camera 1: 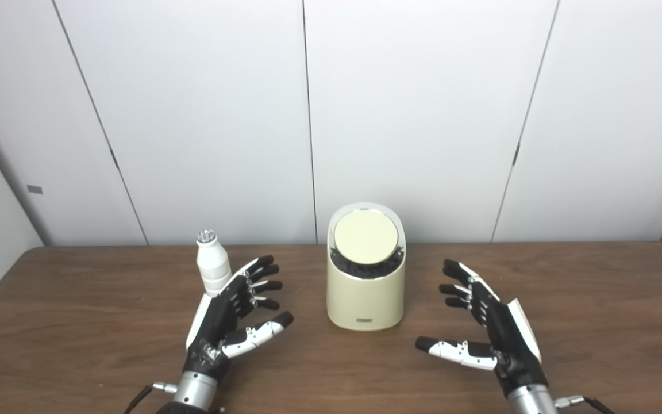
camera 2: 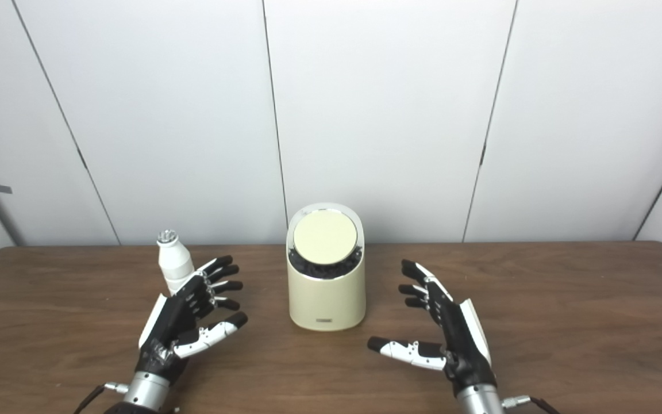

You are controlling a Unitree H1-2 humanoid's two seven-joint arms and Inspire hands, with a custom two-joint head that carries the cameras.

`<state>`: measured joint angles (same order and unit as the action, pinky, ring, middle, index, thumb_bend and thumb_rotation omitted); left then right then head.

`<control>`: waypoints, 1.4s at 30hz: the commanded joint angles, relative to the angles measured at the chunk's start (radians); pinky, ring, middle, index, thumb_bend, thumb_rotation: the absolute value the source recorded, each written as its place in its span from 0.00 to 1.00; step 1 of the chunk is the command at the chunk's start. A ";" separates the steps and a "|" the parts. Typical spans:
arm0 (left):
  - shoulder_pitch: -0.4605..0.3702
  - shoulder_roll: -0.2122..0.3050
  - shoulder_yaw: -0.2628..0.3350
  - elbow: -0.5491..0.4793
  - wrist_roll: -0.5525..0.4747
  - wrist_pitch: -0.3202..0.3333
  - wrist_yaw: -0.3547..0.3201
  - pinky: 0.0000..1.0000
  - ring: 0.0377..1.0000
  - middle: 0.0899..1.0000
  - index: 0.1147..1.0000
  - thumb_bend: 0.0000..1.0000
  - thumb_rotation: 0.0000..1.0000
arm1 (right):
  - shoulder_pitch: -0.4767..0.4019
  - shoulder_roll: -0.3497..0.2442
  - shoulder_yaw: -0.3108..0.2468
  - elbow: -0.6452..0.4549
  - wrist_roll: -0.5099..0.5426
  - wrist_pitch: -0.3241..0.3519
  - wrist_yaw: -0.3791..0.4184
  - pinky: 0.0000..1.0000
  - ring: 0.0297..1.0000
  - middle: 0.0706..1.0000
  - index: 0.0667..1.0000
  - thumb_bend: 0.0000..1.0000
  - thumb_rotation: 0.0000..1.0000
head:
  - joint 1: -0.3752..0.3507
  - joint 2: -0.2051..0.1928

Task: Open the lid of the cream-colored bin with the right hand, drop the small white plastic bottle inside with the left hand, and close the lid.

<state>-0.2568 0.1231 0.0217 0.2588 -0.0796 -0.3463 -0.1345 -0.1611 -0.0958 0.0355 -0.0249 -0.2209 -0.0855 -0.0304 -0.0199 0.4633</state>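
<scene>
The cream-colored bin (camera 1: 365, 299) stands upright at the middle of the wooden table (camera 1: 78, 322), its round lid (camera 1: 365, 237) down and tilted toward me. A small white plastic bottle (camera 1: 212, 269) with a silver cap stands upright left of the bin. My left hand (camera 1: 233, 313) is open, just in front and to the right of the bottle, not holding it. My right hand (camera 1: 483, 325) is open and empty, to the right of the bin and apart from it. In the right eye view the bin (camera 2: 326, 293) and bottle (camera 2: 173, 268) show the same way.
White wall panels (camera 1: 308, 115) rise right behind the table's far edge. The table's left edge lies left of the bottle. Bare tabletop lies to the right of my right hand and in front of the bin.
</scene>
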 commanded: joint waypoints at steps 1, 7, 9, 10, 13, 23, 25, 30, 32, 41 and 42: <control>-0.020 0.010 0.000 -0.033 -0.006 -0.013 -0.008 0.60 0.74 0.81 0.85 0.69 0.12 | -0.027 0.001 0.001 -0.033 0.006 -0.026 -0.001 0.72 0.77 0.86 0.85 0.73 0.17 | 0.000 0.001; -0.025 0.008 -0.001 -0.028 0.001 -0.014 -0.007 0.59 0.74 0.81 0.84 0.68 0.11 | -0.029 0.001 0.006 -0.036 0.005 -0.018 0.004 0.72 0.78 0.86 0.86 0.72 0.16 | -0.001 -0.001; -0.028 0.006 -0.001 -0.024 0.001 -0.016 -0.006 0.59 0.74 0.81 0.84 0.68 0.11 | -0.033 0.000 0.009 -0.031 0.004 -0.022 0.006 0.70 0.78 0.86 0.87 0.71 0.16 | -0.003 -0.004; -0.030 0.005 -0.001 -0.018 0.000 -0.019 -0.006 0.59 0.74 0.81 0.84 0.68 0.11 | -0.037 0.000 0.011 -0.027 0.003 -0.025 0.005 0.70 0.78 0.86 0.87 0.71 0.17 | -0.004 -0.009; -0.037 0.005 -0.001 -0.001 -0.007 -0.033 -0.012 0.60 0.74 0.81 0.84 0.68 0.10 | -0.043 0.003 0.011 -0.016 0.006 -0.032 0.001 0.69 0.79 0.86 0.87 0.73 0.19 | -0.006 -0.014; -0.052 -0.003 0.002 0.030 -0.004 -0.055 -0.017 0.60 0.73 0.80 0.84 0.69 0.12 | -0.077 0.006 0.004 0.013 -0.014 -0.041 -0.026 0.69 0.79 0.85 0.88 0.74 0.26 | -0.011 -0.022; -0.053 -0.002 0.001 0.033 -0.004 -0.056 -0.019 0.61 0.74 0.81 0.84 0.69 0.12 | -0.099 0.014 0.003 0.007 -0.022 -0.035 -0.037 0.69 0.80 0.85 0.89 0.74 0.26 | -0.011 -0.022; -0.060 -0.005 0.001 0.052 -0.024 -0.057 -0.033 0.62 0.75 0.81 0.84 0.70 0.12 | -0.185 0.011 0.009 -0.025 -0.070 0.042 -0.036 0.71 0.82 0.87 0.93 0.77 0.31 | -0.016 -0.028; -0.062 -0.005 0.000 0.056 -0.027 -0.059 -0.037 0.62 0.74 0.81 0.84 0.70 0.12 | -0.216 0.008 0.016 -0.040 -0.097 0.085 -0.030 0.71 0.84 0.88 0.95 0.77 0.35 | -0.021 -0.030; -0.063 -0.006 0.000 0.061 -0.027 -0.059 -0.042 0.63 0.75 0.81 0.84 0.69 0.11 | -0.344 0.000 0.036 -0.074 -0.192 0.219 -0.027 0.74 0.86 0.89 0.99 0.80 0.35 | -0.024 -0.029; -0.064 -0.006 0.000 0.063 -0.028 -0.059 -0.043 0.63 0.75 0.81 0.84 0.69 0.11 | -0.355 -0.001 0.038 -0.074 -0.202 0.233 -0.025 0.74 0.86 0.89 0.98 0.80 0.35 | -0.024 -0.029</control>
<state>-0.2963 0.1184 0.0223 0.3162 -0.0939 -0.3711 -0.1712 -0.4546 -0.0924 0.0723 -0.0664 -0.4050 0.1422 -0.0504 -0.0430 0.4326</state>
